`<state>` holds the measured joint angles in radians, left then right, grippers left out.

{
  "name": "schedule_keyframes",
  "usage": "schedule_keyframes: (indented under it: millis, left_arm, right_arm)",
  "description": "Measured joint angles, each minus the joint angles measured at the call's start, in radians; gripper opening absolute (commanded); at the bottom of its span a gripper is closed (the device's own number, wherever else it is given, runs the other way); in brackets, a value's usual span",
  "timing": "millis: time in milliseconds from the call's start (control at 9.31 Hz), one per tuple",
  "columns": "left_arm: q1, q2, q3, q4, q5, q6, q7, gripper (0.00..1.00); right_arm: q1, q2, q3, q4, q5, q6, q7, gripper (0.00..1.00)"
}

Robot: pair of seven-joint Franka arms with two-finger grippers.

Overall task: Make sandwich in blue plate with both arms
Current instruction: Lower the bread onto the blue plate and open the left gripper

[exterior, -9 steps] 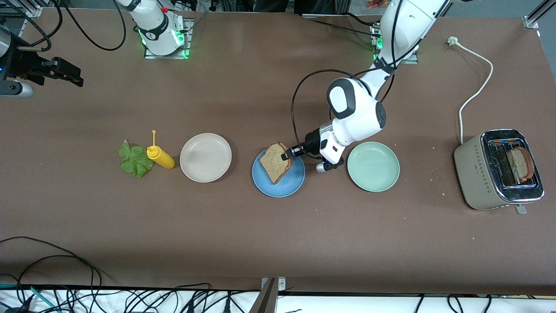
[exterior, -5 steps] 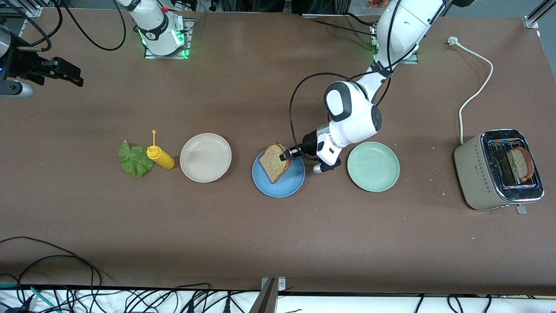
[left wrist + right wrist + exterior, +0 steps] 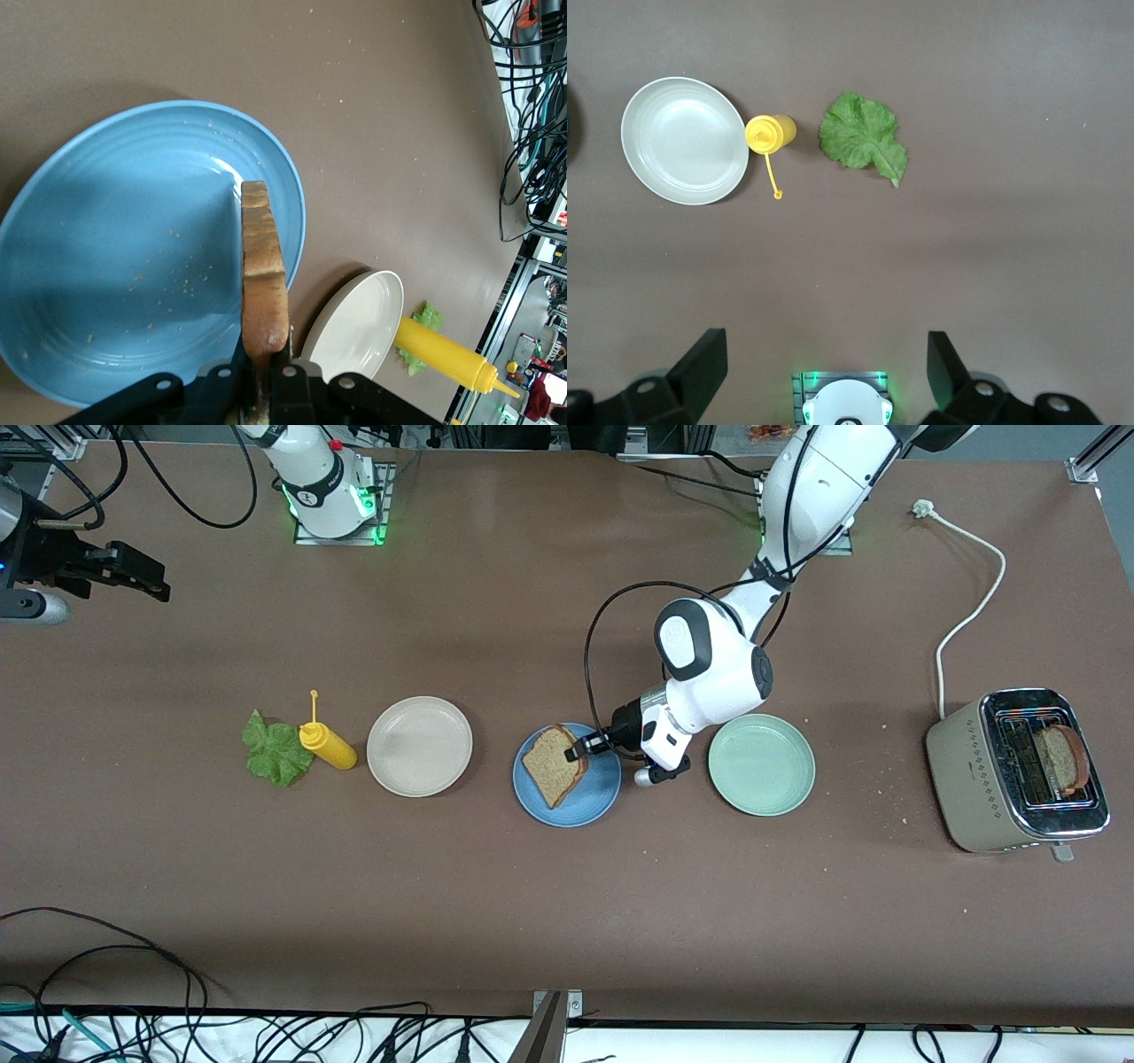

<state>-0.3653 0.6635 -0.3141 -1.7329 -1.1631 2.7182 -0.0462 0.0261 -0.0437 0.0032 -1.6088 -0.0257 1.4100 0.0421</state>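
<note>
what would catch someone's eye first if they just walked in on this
The left end effector is shut on a slice of bread over the blue plate mid-table. A second slice stands in the toaster at the left arm's end, and a lettuce leaf lies beside the yellow bottle.

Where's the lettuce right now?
The lettuce lies flat on the table toward the right arm's end, just beside the yellow sauce bottle, which separates it from the beige plate.
</note>
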Motion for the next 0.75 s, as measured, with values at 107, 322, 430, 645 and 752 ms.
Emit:
schedule_keyframes:
  millis: [107, 322, 430, 645, 752]
  left_arm:
    - [0.0, 0.002, 0.0, 0.003, 0.0, 0.001, 0.0, 0.47]
    - [-0.001, 0.003, 0.0, 0.006, 0.0, 0.002, 0.0, 0.61]
    - [-0.001, 0.003, 0.0, 0.006, 0.0, 0.002, 0.0, 0.72]
    - [-0.001, 0.004, 0.001, 0.006, 0.0, 0.003, 0.002, 1.0]
    - [-0.001, 0.004, 0.002, 0.007, 0.0, 0.003, 0.003, 1.0]
  right_arm:
    - [0.0, 0.0, 0.0, 0.0, 0.0, -0.001, 0.0, 1.0]
    - [0.0, 0.0, 0.0, 0.0, 0.0, -0.001, 0.0, 1.0]
    - [0.0, 0.0, 0.0, 0.0, 0.0, -0.001, 0.0, 1.0]
    - [0.0, 0.001, 0.0, -0.001, 0.0, -0.004, 0.0, 1.0]
    - [0.0, 0.004, 0.0, -0.001, 0.0, -0.01, 0.0, 1.0]
